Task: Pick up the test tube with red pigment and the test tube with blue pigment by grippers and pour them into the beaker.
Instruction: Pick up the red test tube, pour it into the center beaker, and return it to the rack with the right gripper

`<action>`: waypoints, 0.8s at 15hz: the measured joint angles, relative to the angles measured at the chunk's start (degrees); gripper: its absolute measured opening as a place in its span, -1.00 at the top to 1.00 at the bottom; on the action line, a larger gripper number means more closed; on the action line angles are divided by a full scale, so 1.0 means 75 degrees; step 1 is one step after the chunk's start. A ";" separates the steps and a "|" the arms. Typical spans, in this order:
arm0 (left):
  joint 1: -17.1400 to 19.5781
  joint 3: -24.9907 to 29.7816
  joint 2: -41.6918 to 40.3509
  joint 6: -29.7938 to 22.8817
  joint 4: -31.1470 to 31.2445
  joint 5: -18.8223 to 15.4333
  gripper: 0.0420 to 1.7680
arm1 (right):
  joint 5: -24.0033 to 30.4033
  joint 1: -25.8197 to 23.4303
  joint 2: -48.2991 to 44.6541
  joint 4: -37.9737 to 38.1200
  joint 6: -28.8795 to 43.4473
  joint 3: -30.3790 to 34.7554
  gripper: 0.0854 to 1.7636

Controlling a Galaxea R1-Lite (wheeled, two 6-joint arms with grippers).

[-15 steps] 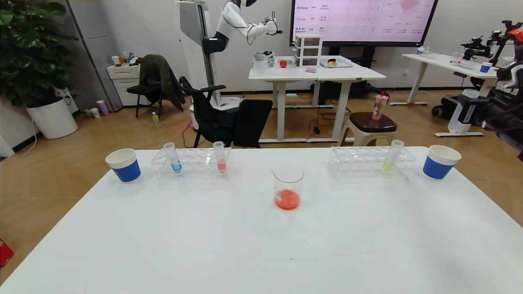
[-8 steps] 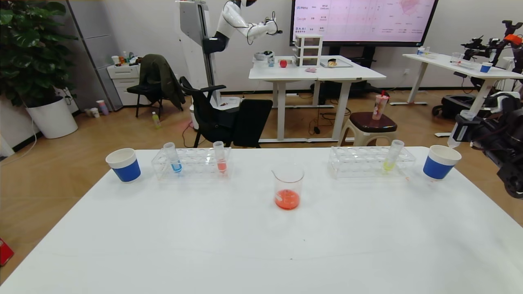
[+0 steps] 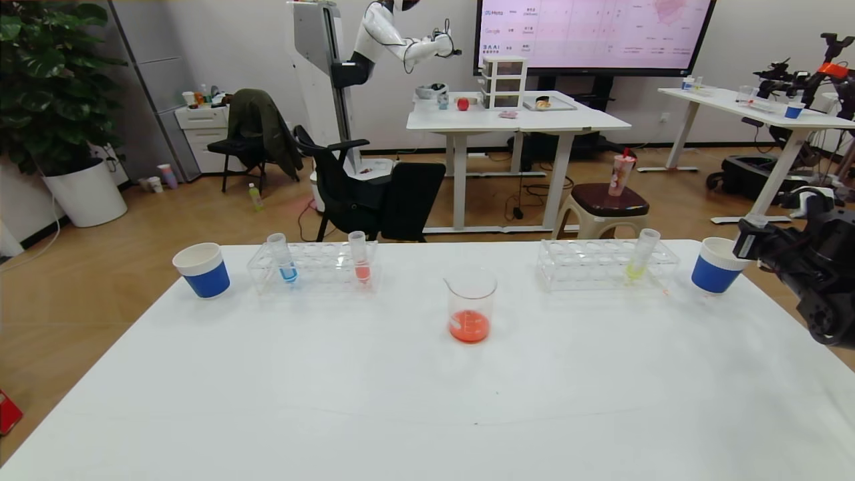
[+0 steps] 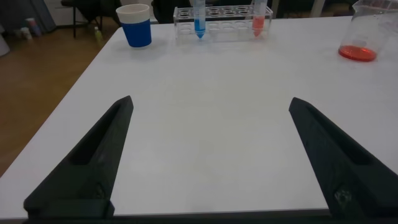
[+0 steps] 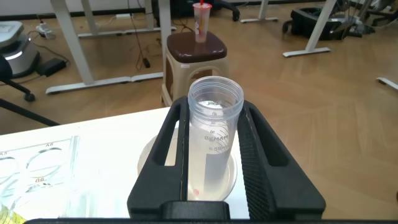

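Lowered since a moment ago, the right pincer pinches an emptied tube over the right paper cup. Far to its left stand the blue-pigment tube and the beaker holding red liquid, and close by on its left the yellow tube. Left pincer spread above the table.

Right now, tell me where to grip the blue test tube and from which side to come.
Grip the test tube with blue pigment on its bare upper part just under the flared rim, coming from above: it stands nearly upright in the clear rack, whose walls cover its lower half. The left claw is open.
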 joint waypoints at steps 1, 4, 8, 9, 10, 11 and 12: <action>0.0000 0.0000 0.0000 0.0000 0.0000 0.0002 -0.98 | -0.0003 0.0000 0.0020 0.0000 0.0000 0.0026 0.50; 0.0003 0.0000 0.0000 0.0000 0.0000 0.0000 -0.98 | 0.0015 -0.0003 0.0052 -0.0187 0.0003 0.0166 0.46; 0.0000 0.0000 0.0000 0.0000 0.0000 -0.0003 -0.98 | -0.0003 0.0067 0.0115 -0.0426 0.0000 0.0319 -0.87; 0.0000 0.0000 0.0000 0.0000 0.0000 0.0000 -0.98 | -0.0007 0.0086 0.0115 -0.0437 0.0000 0.0349 -0.97; 0.0000 0.0000 0.0000 0.0000 0.0000 0.0000 -0.98 | 0.0002 0.0115 0.0114 -0.0440 0.0000 0.0375 -0.97; 0.0000 0.0000 0.0000 0.0000 0.0000 0.0000 -0.98 | 0.0015 0.0137 0.0093 -0.0437 0.0000 0.0382 -0.97; 0.0000 0.0000 0.0000 0.0000 0.0000 0.0000 -0.98 | 0.0015 0.0192 0.0034 -0.0432 0.0000 0.0385 -0.97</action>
